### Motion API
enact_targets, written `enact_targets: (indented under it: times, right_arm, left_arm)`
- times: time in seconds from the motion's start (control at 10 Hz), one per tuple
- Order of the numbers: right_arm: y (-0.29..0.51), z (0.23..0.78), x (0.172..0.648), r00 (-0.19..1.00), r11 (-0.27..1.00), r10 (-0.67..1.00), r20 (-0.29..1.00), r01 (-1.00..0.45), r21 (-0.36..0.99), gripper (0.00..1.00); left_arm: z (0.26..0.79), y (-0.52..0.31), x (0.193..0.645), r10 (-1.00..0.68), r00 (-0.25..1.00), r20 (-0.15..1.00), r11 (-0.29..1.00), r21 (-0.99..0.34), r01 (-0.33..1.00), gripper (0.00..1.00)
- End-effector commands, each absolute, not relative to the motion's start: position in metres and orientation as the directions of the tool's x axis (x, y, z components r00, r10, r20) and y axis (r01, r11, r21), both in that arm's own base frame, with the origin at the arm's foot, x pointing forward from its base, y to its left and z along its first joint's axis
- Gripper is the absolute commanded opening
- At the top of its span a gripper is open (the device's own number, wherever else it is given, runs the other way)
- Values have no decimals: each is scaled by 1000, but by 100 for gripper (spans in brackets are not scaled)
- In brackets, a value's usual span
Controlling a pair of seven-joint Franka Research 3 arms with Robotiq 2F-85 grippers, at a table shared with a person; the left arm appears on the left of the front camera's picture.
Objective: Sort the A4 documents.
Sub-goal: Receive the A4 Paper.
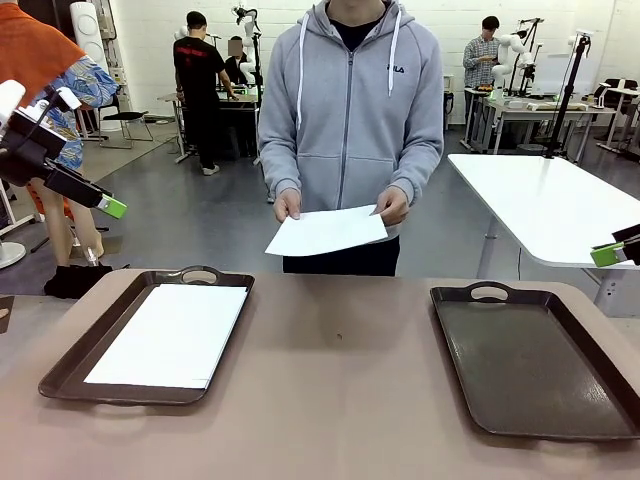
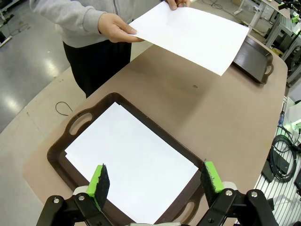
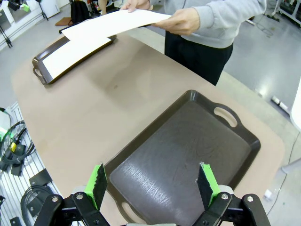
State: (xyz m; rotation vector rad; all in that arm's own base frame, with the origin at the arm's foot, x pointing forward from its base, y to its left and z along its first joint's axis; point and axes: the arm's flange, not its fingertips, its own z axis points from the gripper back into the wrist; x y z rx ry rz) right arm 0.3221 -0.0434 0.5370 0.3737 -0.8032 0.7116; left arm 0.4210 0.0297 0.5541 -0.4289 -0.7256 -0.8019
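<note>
Both tools hang high with jaws apart, the left tool (image 2: 154,182) over a tray (image 1: 70,362) holding a flat white sheet (image 1: 170,335), the right tool (image 3: 153,184) over a bare tray (image 3: 188,155), while the person's hands (image 1: 288,205) hold another blank sheet (image 1: 326,231) above the table's (image 1: 335,360) far edge.

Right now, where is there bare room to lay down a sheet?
The right tray is bare inside. Bare tabletop runs between it and the left tray, whose floor is mostly covered by paper. The person's held sheet hangs over the far edge.

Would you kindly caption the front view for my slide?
Person holds a sheet above the table; another sheet fills the left tray.
</note>
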Motion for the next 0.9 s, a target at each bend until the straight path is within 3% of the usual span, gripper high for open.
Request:
enact_targets:
  times: [0.0, 0.8]
  right_arm:
    - [-42, 535, 324, 475, 695, 428, 769, -717, 56, 100]
    - [-42, 535, 324, 475, 695, 428, 769, -717, 56, 100]
  left_arm:
    - [554, 31, 421, -499, 471, 727, 629, -70, 774, 100]
    - [554, 31, 421, -499, 471, 727, 629, -70, 774, 100]
